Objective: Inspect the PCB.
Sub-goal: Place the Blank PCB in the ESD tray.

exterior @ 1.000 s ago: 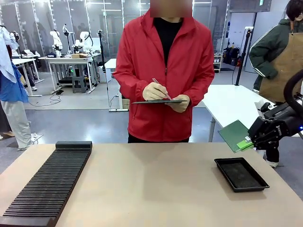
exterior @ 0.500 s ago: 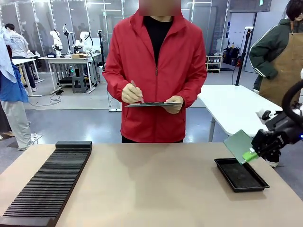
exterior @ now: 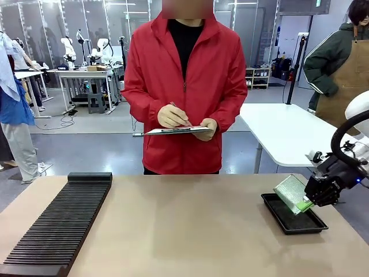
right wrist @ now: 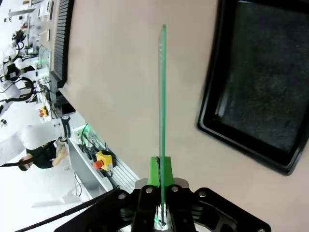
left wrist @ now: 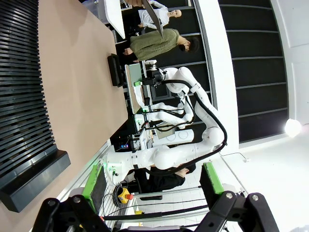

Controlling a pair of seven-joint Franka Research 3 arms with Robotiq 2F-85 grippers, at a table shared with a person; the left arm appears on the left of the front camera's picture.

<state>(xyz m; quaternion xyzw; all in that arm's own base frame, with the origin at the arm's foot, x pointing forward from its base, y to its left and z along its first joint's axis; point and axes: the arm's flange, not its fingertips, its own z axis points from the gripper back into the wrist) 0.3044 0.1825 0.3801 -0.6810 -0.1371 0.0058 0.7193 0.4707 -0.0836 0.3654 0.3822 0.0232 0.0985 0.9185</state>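
Right gripper (exterior: 307,202) pinches the PCB (exterior: 291,193) by one edge, board tilted above the near-left part of the black tray (exterior: 305,225) at the table's (exterior: 184,231) right edge; left gripper (left wrist: 149,212) hangs with jaws wide apart, holding nothing. Risk as I judge it: the thin edge grip could let the board pivot or slip, or its low corner could clip the tray rim on descent. No readable writing or brand anywhere; person across writes on a tablet (exterior: 173,131)
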